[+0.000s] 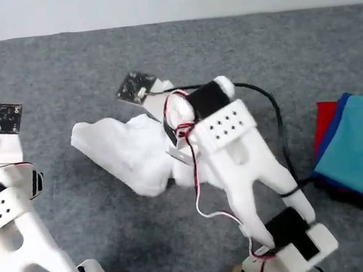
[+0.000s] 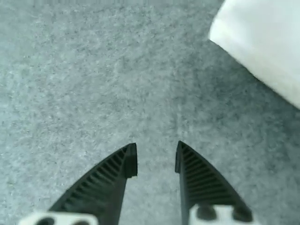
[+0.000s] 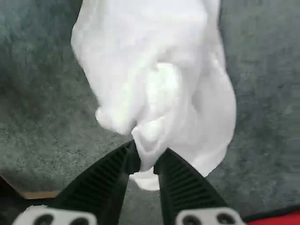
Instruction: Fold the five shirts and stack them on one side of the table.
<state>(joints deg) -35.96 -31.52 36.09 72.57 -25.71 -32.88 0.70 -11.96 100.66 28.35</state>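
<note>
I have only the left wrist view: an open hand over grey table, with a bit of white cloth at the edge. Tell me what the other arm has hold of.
Observer: The right hand is shut on a bunched fold of the white shirt.
Operator: Give me the shirt's state.
Observer: Crumpled in a heap, not folded, near the middle of the table.
Operator: Now report the stack.
Observer: The folded stack sits at the right edge of the high view, teal on top, with blue and red edges showing beneath.
</note>
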